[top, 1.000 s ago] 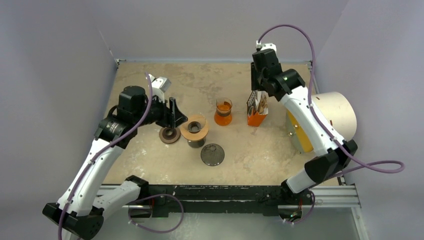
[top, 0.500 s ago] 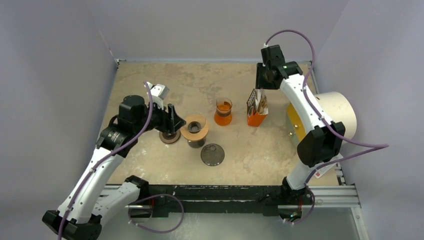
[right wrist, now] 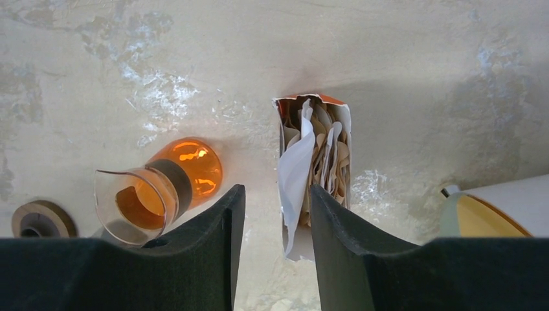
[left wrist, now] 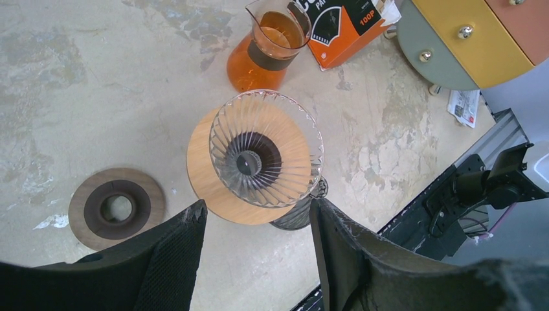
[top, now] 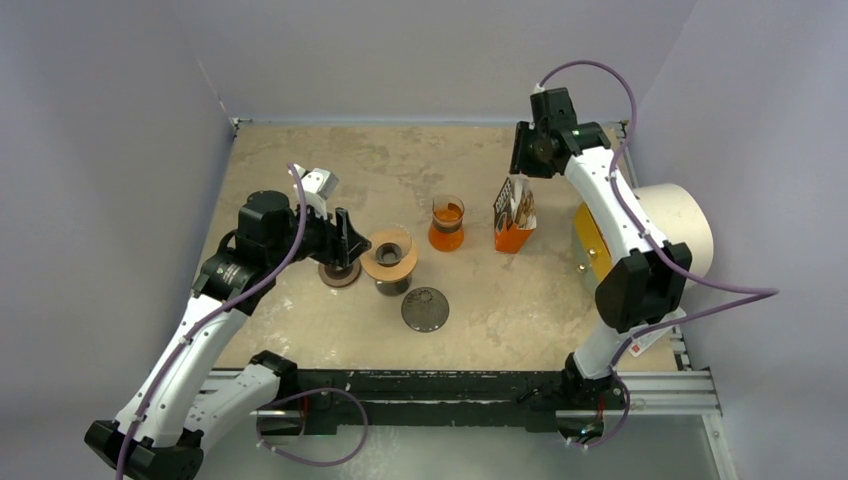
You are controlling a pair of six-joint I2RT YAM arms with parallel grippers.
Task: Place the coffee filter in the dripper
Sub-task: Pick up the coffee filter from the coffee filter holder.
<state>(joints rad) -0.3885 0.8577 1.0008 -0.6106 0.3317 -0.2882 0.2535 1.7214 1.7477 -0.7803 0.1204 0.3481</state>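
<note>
Right wrist view: our right gripper (right wrist: 275, 217) sits directly above the filter box (right wrist: 311, 99), jaws spread and empty, the gap between them lined up on the box mouth. We read that as lining up for a pinch: the coffee filters (right wrist: 320, 159) stand on edge inside the box, tops fanned and crumpled, one white sheet (right wrist: 294, 175) leaning out. None is out yet, so the task's thing is in the box, well apart from the dripper (left wrist: 265, 155)

Left wrist view: left gripper (left wrist: 257, 206) also spread, holding nothing. The dripper shows framed between its fingers, glass cone upright in its wooden collar (left wrist: 204, 175) on a dark stand (left wrist: 298, 217), cone bare inside. The fingers don't touch the collar; top view puts the gripper just beside the dripper, above the wooden ring (top: 338, 270). Our guess: it waits there to steady the dripper when the filter arrives

Orange carafe (top: 447, 222) stands between dripper and box, so the carry path has to clear it

Step in hand: reach-down for a filter, early in the task. Risk we see: sheets are packed tight, so a pinch may lift several or drag the light box; closing on that loose white sheet looks the cleanest grab
</note>
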